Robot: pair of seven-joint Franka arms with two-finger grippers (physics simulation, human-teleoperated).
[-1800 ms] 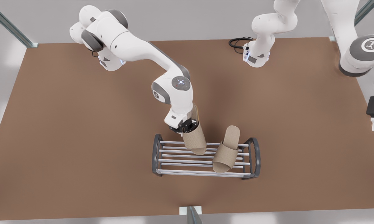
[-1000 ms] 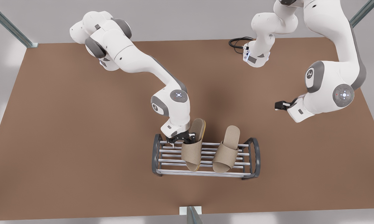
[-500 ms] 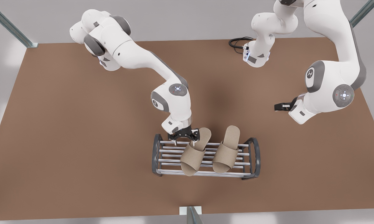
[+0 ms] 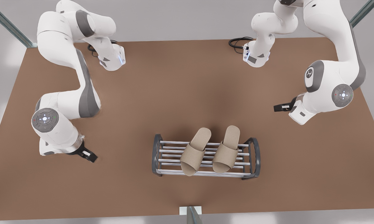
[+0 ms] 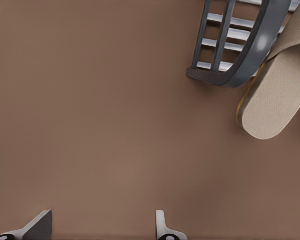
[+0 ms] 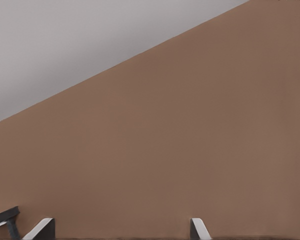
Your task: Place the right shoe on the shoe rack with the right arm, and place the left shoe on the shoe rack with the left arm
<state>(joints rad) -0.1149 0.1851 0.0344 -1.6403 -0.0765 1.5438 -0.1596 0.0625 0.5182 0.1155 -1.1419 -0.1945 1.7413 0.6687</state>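
Right shoe point(image 4: 195, 151) and left shoe point(image 4: 226, 148) overhang the rack's point(image 4: 157, 155) rear edge. The left gripper point(image 4: 277, 107) and right gripper point(image 4: 90, 156) gape empty over open table point(image 4: 127, 102), apparently well clear.

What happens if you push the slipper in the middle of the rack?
Probably slides: the slipper lies loose on smooth rods of the shoe rack. Its heel overhangs, so it might tip. Looks fabric-covered, likely light, bendy.

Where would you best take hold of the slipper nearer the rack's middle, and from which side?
Probably the slipper's heel end: it sticks out flat past the rack's back rod, while the toe lies over the rods. Come from the arm-base side. The right gripper and left gripper wait open, aside.
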